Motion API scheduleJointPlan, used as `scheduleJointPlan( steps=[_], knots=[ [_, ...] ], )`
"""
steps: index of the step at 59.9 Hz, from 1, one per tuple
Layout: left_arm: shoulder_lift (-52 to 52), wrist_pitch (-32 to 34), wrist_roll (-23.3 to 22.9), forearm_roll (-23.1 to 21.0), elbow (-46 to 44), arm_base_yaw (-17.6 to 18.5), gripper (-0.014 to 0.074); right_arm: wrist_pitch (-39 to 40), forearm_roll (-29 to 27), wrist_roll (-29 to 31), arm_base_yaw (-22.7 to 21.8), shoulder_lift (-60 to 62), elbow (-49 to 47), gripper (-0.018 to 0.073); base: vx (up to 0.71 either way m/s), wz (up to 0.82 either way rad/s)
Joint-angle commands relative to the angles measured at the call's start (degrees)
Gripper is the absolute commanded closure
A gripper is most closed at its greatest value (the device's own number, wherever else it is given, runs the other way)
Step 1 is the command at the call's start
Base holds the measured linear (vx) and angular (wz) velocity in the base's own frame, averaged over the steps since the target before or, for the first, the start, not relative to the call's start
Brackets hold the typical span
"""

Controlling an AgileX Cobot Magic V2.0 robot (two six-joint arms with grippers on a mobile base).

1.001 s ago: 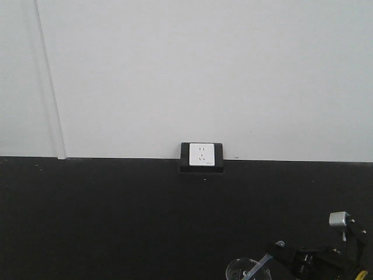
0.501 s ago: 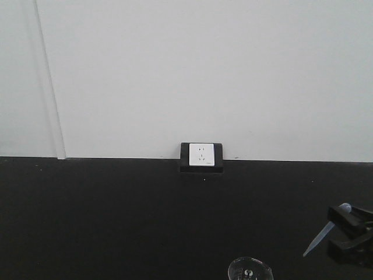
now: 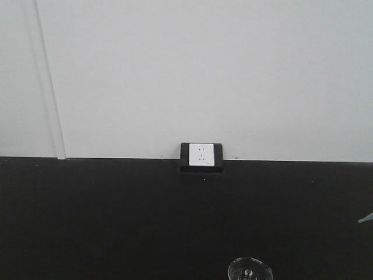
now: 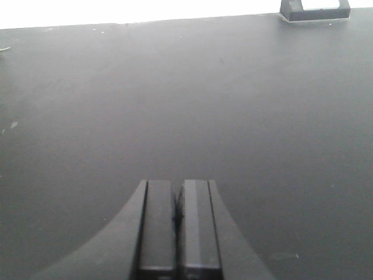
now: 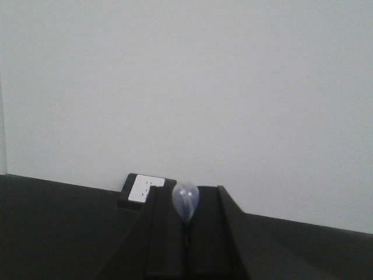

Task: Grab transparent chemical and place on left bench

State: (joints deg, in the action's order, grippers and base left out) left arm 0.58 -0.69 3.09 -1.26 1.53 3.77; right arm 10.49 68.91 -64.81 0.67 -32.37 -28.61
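Observation:
The transparent chemical (image 5: 185,201) is a clear dropper pipette. Its rounded bulb sticks up between the black fingers of my right gripper (image 5: 187,217), which is shut on it. In the front view only the pipette's thin tip (image 3: 366,219) pokes in at the right edge, above the black bench (image 3: 116,221). The right gripper itself is outside that view. My left gripper (image 4: 176,195) is shut with nothing in it and hovers low over the dark bench top (image 4: 186,105).
A glass beaker rim (image 3: 250,269) shows at the bottom edge of the front view. A white wall socket in a black frame (image 3: 201,156) sits where the bench meets the white wall; the socket (image 5: 143,190) also shows left of the right gripper.
The right gripper has risen from beside the beaker with the pipette and swung right, out of the front view. Only the pipette's tip still shows there.

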Motion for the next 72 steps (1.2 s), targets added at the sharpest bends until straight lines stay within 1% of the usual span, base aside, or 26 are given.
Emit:
scheduleJointPlan(
  steps=[1, 10, 19, 72],
  knots=[
    [1.1, 4.5, -0.4, 0.0, 0.9, 0.1, 0.0600, 0.4, 1.0, -2.2, -0.2, 3.0, 1.8, 0.0562, 0.00, 0.00],
    [1.1, 4.5, -0.4, 0.0, 0.9, 0.1, 0.0600, 0.4, 1.1, -3.2, -0.2, 8.0, 5.6, 0.0562, 0.00, 0.00],
    [1.1, 4.5, -0.4, 0.0, 0.9, 0.1, 0.0600, 0.5, 2.6, -3.2, -0.2, 9.4, 7.2, 0.0562, 0.00, 0.00],
    [1.1, 4.5, -0.4, 0.0, 0.9, 0.1, 0.0600, 0.9, 3.1, -3.2, -0.2, 9.4, 7.5, 0.0562, 0.00, 0.00]
  ],
)
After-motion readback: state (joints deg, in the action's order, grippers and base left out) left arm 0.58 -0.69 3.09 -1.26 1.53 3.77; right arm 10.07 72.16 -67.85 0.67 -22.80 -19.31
